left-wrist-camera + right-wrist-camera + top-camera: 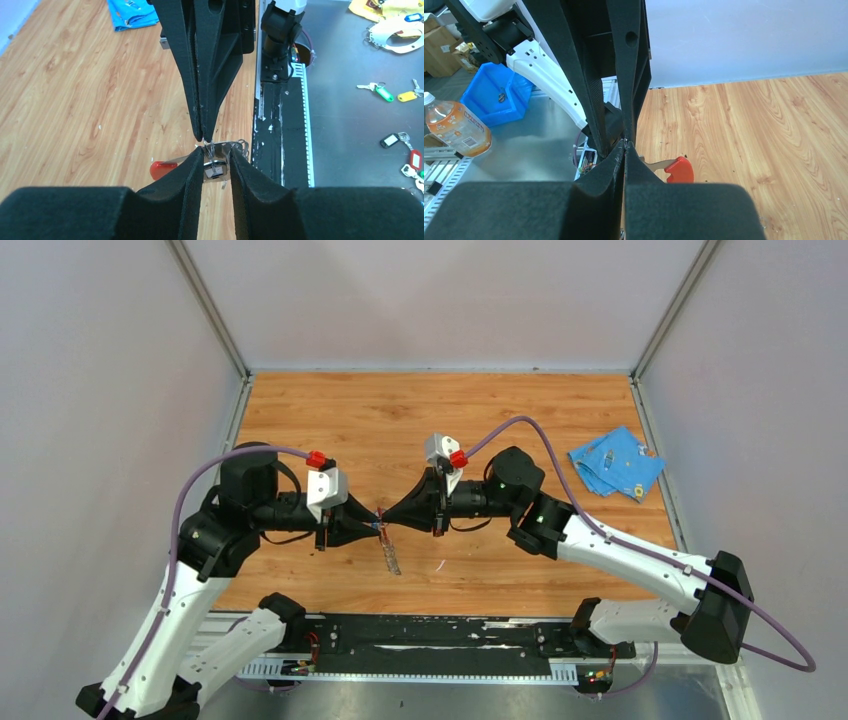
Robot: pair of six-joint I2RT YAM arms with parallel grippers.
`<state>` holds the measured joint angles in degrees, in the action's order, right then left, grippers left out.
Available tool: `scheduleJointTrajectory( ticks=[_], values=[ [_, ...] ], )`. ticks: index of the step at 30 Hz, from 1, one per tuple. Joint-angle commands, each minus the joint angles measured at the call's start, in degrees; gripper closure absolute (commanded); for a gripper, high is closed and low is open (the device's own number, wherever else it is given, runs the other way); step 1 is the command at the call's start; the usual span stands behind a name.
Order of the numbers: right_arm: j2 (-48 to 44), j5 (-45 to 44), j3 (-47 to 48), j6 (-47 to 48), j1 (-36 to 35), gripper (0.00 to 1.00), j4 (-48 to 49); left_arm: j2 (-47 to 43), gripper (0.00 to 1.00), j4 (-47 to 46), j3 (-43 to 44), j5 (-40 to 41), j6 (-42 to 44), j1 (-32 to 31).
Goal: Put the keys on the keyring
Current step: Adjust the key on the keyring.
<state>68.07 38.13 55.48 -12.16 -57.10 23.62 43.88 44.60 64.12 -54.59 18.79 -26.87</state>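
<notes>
The keyring (390, 554) hangs between my two grippers above the table's near middle. Its red end shows in the left wrist view (162, 169) and in the right wrist view (679, 170). My left gripper (377, 526) (216, 152) is closing on the keyring's metal clasp (215, 169), with the jaws a clasp's width apart. My right gripper (385, 524) (625, 146) meets it tip to tip and is pinched shut on the thin metal ring (209, 149). The keys cannot be made out; a tiny silvery thing (607, 454) lies on the blue cloth.
The blue cloth (615, 462) lies crumpled at the table's far right. A black rail (280, 125) runs along the near edge by the arm bases. Off the table are tagged keys on a grey bench (382, 92), a blue bin (494, 95) and a bottle (456, 127).
</notes>
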Motion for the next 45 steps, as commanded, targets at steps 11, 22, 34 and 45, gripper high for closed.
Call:
scheduleJointTrajectory(
  ticks=[11,22,34,45],
  values=[
    [-1.02,1.77,-0.36,-0.38,0.51,1.00,3.54,1.28,0.81,-0.42,0.10,1.45,-1.62,-0.29],
    [-1.04,2.99,0.59,0.87,0.21,1.00,-0.47,0.42,1.00,-0.58,-0.57,4.76,-1.87,-0.29],
    [-0.65,1.96,7.49,7.83,0.95,0.86,-17.52,2.27,1.00,6.20,3.24,8.80,8.27,-0.29],
    [8.45,-3.04,25.55,27.64,1.47,0.61,-49.94,6.55,1.00,14.64,8.26,17.70,19.60,-3.75]
  ],
)
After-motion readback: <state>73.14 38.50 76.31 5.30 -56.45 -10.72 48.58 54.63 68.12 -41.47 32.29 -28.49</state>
